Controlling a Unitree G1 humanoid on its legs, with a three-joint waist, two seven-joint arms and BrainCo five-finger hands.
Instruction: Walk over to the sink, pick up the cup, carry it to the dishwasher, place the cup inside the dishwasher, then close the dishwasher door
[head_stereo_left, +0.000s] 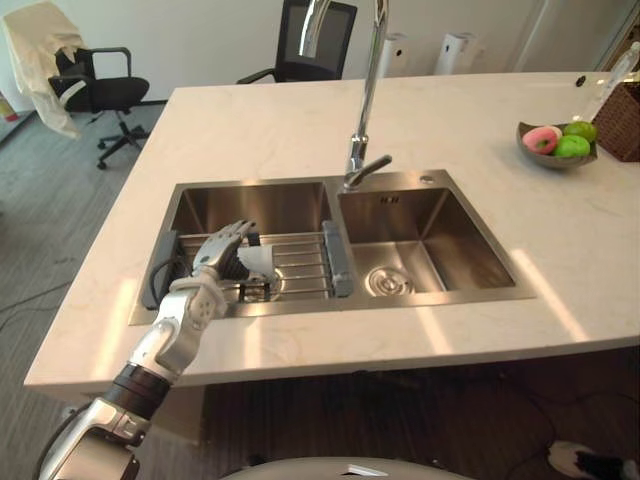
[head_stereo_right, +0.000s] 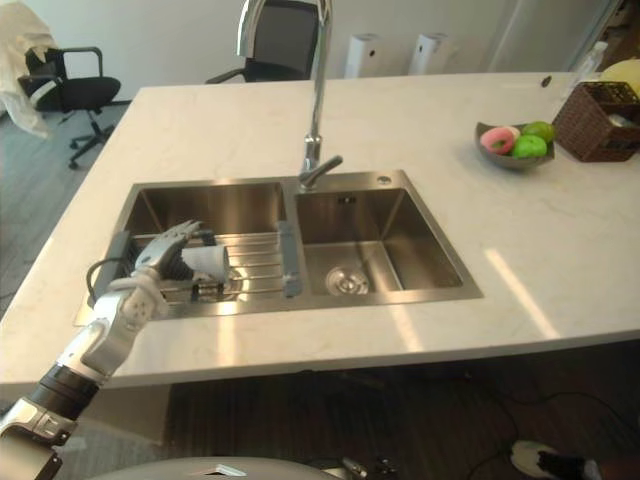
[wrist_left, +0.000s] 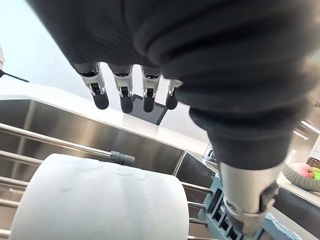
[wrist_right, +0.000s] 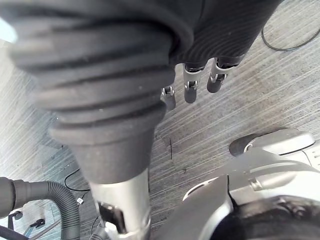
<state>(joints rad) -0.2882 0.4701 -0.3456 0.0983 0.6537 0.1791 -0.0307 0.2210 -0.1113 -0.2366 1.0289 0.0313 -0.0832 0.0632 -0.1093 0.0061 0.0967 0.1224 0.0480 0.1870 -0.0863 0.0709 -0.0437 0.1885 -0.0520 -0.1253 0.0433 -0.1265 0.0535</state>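
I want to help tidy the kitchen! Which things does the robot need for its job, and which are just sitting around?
For the job: the white cup lying on the rack in the sink, left basin; the left hand, open above the cup.

Just lying about: fruit bowl, wicker basket, tap, office chairs. The right hand hangs idle over the floor.

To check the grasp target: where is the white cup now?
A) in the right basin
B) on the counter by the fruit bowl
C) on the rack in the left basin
C: the cup lies on its side on the rack in the left basin, with the left hand open over it.
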